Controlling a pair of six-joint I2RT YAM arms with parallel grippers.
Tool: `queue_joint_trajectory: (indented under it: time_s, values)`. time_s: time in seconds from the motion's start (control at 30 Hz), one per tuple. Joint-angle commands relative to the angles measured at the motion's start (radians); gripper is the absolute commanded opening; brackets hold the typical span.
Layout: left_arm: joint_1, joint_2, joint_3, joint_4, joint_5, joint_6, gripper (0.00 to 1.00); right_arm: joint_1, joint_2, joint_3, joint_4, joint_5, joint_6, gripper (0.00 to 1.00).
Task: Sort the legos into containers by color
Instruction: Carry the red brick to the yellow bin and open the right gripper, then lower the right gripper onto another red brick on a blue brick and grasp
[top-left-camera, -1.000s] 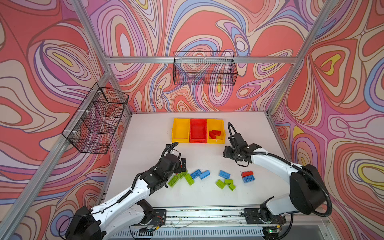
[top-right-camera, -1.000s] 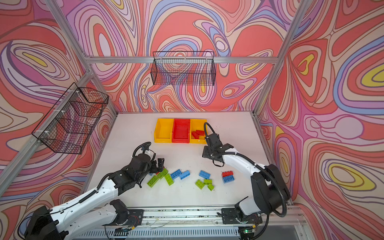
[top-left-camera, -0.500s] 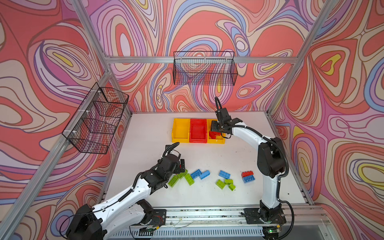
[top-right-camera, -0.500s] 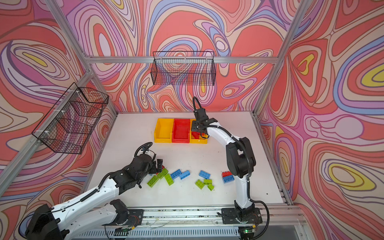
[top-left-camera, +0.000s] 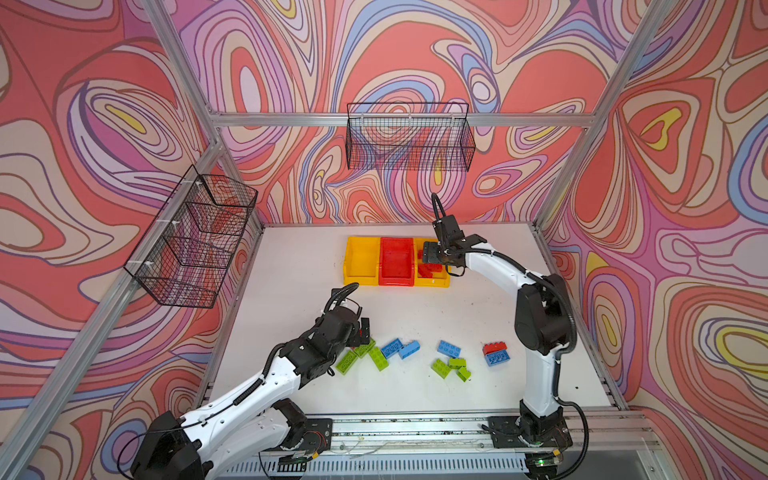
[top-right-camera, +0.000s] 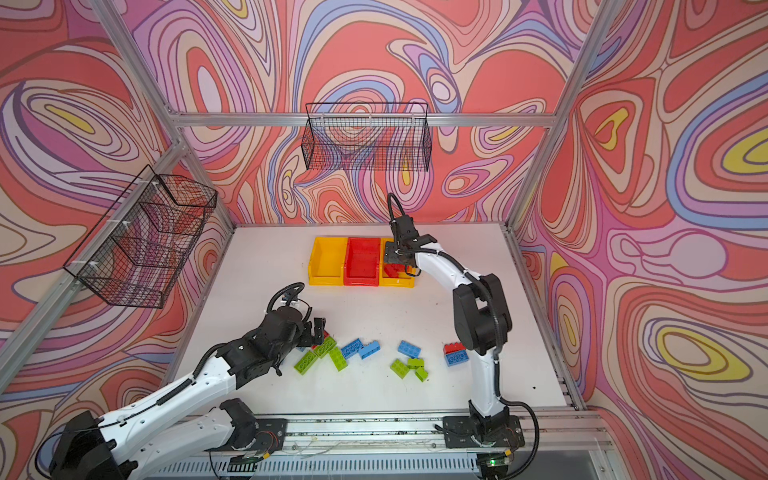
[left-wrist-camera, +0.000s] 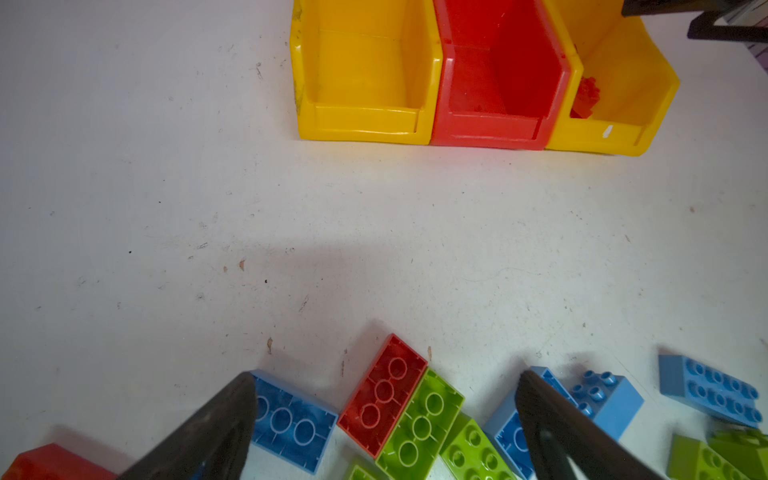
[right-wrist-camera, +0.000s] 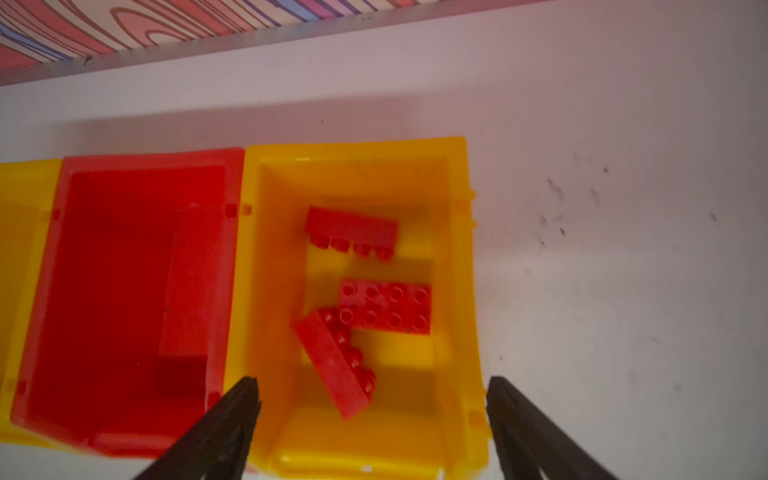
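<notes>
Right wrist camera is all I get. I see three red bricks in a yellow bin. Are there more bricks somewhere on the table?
Observer: Yes. In both top views, green bricks and blue bricks lie loose on the table.
Operator: Any red ones out there?
Observer: One red brick sits right against a blue brick, to the right of the others.
Operator: What's the other arm doing?
Observer: The left gripper is open, low over an upside-down red brick that touches a green brick.
</notes>
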Motion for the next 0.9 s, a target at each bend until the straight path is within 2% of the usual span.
queue_joint_trajectory:
  time_s: [0.0,0.23,0.37,0.6,0.87]
  values:
    - [-0.001,-0.052,-0.034,0.065,0.065,0.003,1.0,-0.001,-0.179,-0.194,-0.026,0.097,0.042,0.9]
    - [-0.001,-0.079,-0.105,0.137,0.145,-0.016,1.0,0.0,-0.499,-0.627,-0.116,0.177,0.202,0.91]
    - [-0.001,-0.066,-0.124,0.166,0.176,-0.027,1.0,0.0,-0.628,-0.795,-0.119,0.147,0.316,0.92]
    - [-0.001,-0.085,-0.147,0.165,0.203,-0.038,1.0,0.0,-0.731,-0.891,-0.175,0.183,0.423,0.92]
    - [-0.001,-0.129,-0.177,0.157,0.182,-0.039,1.0,0.0,-0.717,-0.951,-0.142,0.133,0.425,0.92]
